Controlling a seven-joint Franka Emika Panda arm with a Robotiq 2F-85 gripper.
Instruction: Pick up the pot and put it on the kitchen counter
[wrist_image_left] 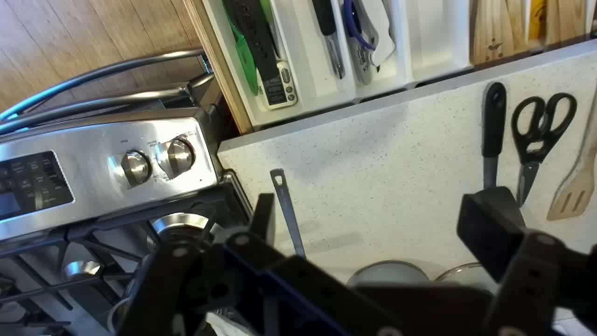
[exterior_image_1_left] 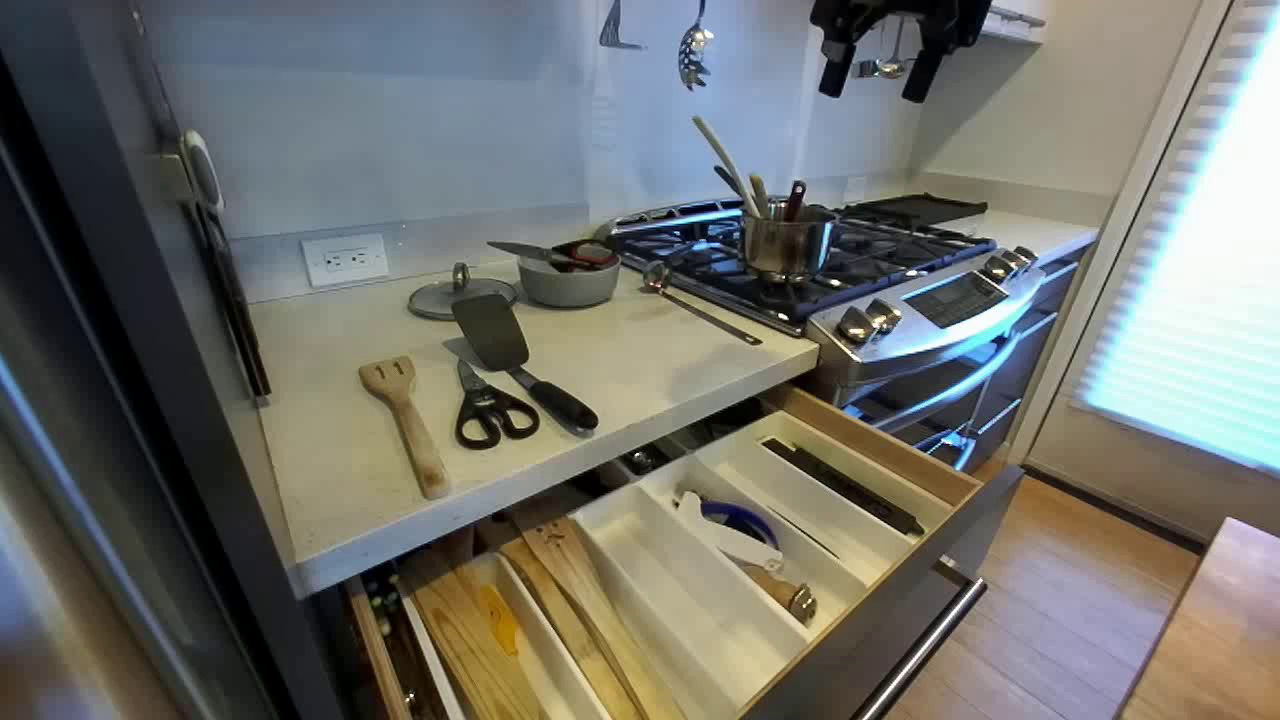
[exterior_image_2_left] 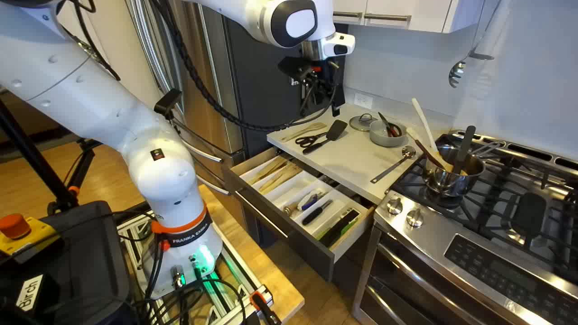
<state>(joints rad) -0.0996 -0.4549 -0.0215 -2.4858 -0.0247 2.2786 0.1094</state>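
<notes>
The pot (exterior_image_1_left: pixel 785 245), deep and of shiny steel, stands upright in both exterior views on the gas stovetop (exterior_image_1_left: pixel 905 238), on the side next to the table (exterior_image_1_left: pixel 640 365) — a pale cream-white slab with a thick squared edge. Several long-handled utensils (exterior_image_2_left: pixel 463 146) lean out of the pot, one of them pale and curved. The end effector (exterior_image_1_left: pixel 874 93) hangs well apart from the pot, its fingers (wrist_image_left: pixel 264 210) spread wide; the wrist view looks down past them onto the table.

On the table, a ladle (exterior_image_1_left: pixel 656 276) lies near the stovetop, its bowl close to the shallow grey pan (exterior_image_1_left: pixel 568 288). A red-and-black tool (exterior_image_1_left: pixel 588 253) leans in the pan, and a glass lid (exterior_image_2_left: pixel 361 125) lies just beside the pan. Farther from the stovetop lie a black spatula (exterior_image_1_left: pixel 490 330), scissors (exterior_image_1_left: pixel 487 402) and a slotted wooden turner (exterior_image_1_left: pixel 415 435).

Below the table's front edge, a drawer (exterior_image_2_left: pixel 311 253) is pulled out, its white tray (exterior_image_1_left: pixel 660 600) divided into compartments — wooden utensils (exterior_image_1_left: pixel 470 640) at one end, a blue-and-white tool (wrist_image_left: pixel 383 39) farther along, and a small device with a display (wrist_image_left: pixel 276 93) in the compartment nearest the stovetop
</notes>
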